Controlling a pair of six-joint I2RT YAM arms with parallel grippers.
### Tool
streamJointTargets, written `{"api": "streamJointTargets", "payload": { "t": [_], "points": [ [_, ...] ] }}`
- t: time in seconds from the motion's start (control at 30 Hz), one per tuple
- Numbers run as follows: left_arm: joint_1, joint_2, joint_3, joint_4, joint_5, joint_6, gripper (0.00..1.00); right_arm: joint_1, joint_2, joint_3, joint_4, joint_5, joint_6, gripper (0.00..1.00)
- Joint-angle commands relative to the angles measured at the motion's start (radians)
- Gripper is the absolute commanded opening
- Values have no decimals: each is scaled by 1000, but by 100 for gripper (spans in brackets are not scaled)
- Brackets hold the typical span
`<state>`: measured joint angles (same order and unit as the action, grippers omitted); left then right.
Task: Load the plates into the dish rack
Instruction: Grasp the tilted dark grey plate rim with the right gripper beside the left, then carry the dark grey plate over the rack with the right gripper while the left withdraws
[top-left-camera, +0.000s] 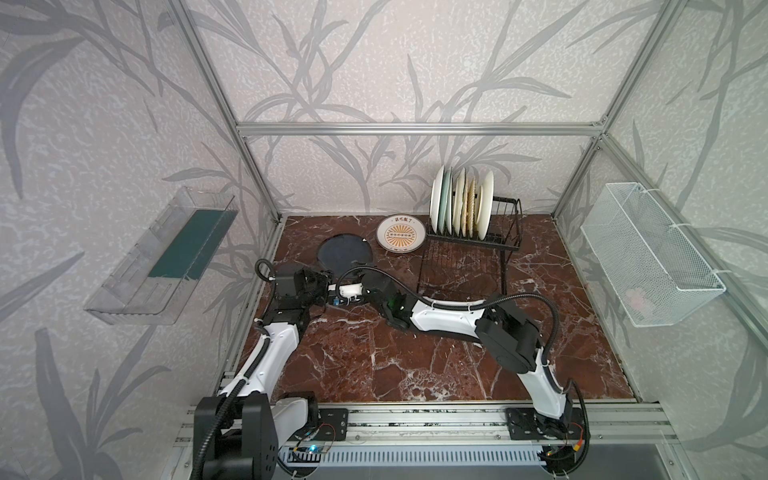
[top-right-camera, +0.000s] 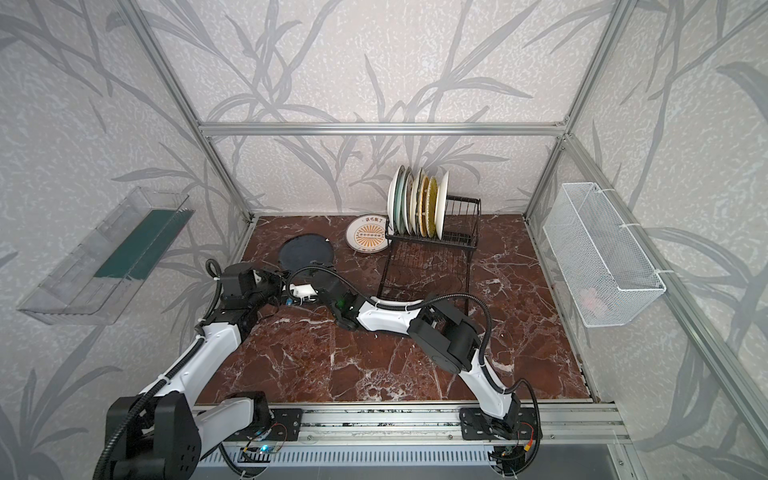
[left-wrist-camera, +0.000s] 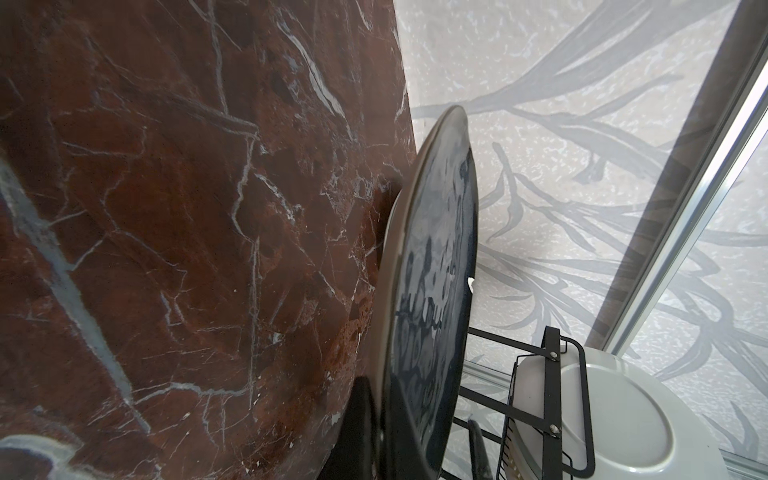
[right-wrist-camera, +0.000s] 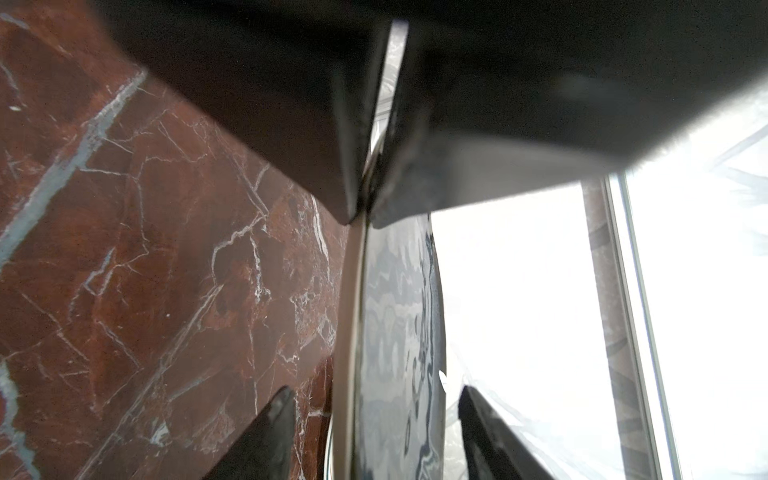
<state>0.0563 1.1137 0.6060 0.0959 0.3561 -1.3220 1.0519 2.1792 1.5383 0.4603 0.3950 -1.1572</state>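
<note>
A glossy black plate (top-left-camera: 344, 254) (top-right-camera: 306, 254) lies on the marble table, left of the dish rack (top-left-camera: 505, 232). My left gripper (top-left-camera: 326, 279) (left-wrist-camera: 415, 436) is shut on its near rim. My right gripper (top-left-camera: 338, 286) (right-wrist-camera: 374, 436) reaches across beside it, open and straddling the same rim (right-wrist-camera: 399, 332), with a gap on each side. An orange-sunburst white plate (top-left-camera: 401, 233) lies flat against the rack's left end. Several plates (top-left-camera: 461, 203) stand upright in the rack's slots.
The rack's flat grid tray (top-left-camera: 461, 270) stretches toward me on the table. A clear plastic bin (top-left-camera: 166, 257) hangs on the left wall and a white mesh basket (top-left-camera: 648, 257) on the right wall. Aluminium frame posts (top-left-camera: 257, 183) stand at the back corners.
</note>
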Motion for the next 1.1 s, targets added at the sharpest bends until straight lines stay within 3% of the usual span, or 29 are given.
{"api": "streamJointTargets", "payload": {
  "t": [0.0,0.3,0.33,0.4,0.87,0.93,1.07],
  "points": [
    [-28,-63,66,68,78,-5,0,-4,27,46,66,35,3,56],
    [-36,-68,88,61,92,-11,0,-7,29,39,94,-10,-2,26],
    [-36,-69,89,58,93,-11,0,-9,30,40,91,-15,-2,20],
    [-36,-72,90,55,95,-9,0,-7,31,43,95,-16,-5,0],
    [-35,-61,107,35,101,34,1,-10,21,14,145,8,-29,0],
    [-35,-66,107,41,84,37,12,-11,21,16,146,18,-23,0],
    [-28,-88,142,-15,55,82,53,-17,12,20,137,28,-3,0]
  ]
}}
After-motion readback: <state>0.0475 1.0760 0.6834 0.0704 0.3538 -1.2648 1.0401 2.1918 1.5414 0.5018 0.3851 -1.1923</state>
